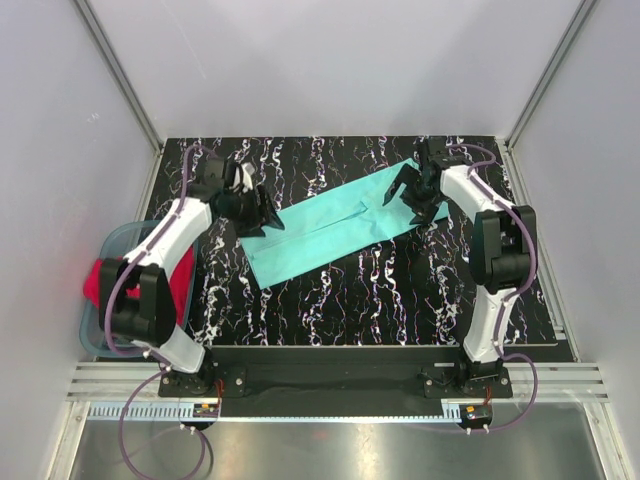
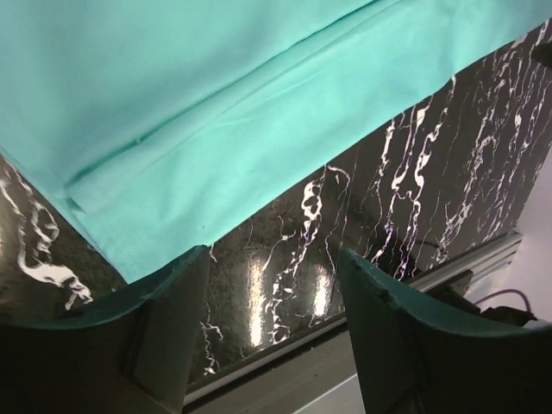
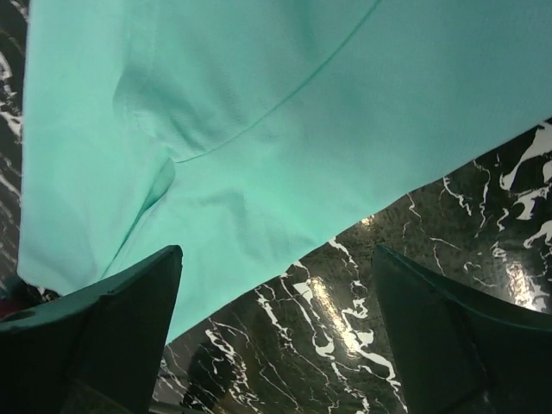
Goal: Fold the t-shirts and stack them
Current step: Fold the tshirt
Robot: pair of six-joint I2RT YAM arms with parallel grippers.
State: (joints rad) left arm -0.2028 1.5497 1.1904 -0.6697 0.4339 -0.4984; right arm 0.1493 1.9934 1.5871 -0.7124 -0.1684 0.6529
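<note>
A mint-teal t-shirt (image 1: 335, 225) lies flat on the black marbled table (image 1: 380, 300), folded into a long strip that runs diagonally from near left to far right. My left gripper (image 1: 266, 220) hovers at the strip's left end, open, with only bare table between its fingers (image 2: 172, 302). At the strip's far right end my right gripper (image 1: 412, 203) stands wide open over the cloth, near its edge. The wrist views show the teal shirt (image 2: 216, 103) (image 3: 259, 129) just ahead of the open left gripper (image 2: 272, 267) and right gripper (image 3: 276, 254). A red t-shirt (image 1: 98, 280) sits bunched in the tub at the left.
A translucent blue-grey tub (image 1: 115, 240) stands off the table's left edge, beside the left arm. Grey walls close in the back and both sides. A metal rail (image 2: 448, 263) borders the table.
</note>
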